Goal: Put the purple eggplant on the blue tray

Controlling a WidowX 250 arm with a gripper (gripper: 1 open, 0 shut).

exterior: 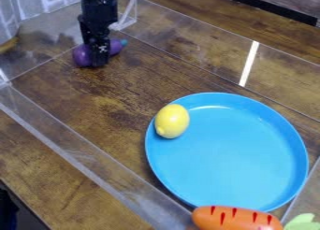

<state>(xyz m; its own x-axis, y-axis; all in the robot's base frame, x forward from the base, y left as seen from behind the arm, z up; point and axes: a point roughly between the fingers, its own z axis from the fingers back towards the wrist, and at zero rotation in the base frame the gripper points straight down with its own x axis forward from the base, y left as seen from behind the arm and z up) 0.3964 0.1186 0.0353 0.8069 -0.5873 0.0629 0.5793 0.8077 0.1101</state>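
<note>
The robot's visible body is a single black arm ending in a gripper (pixel 93 49), seen just above the purple eggplant (pixel 97 53) at the upper left. The part nearest the eggplant is a narrow, upright, boxy black block with flat faces and squared edges. A few small white marks sit on the face of that block turned toward the camera, too small to read. Higher above the eggplant the body widens slightly into a darker, rounder housing that runs out of the top of the picture. The finish looks matte, without shine. No cables, screws or labels can be made out at this size.
</note>
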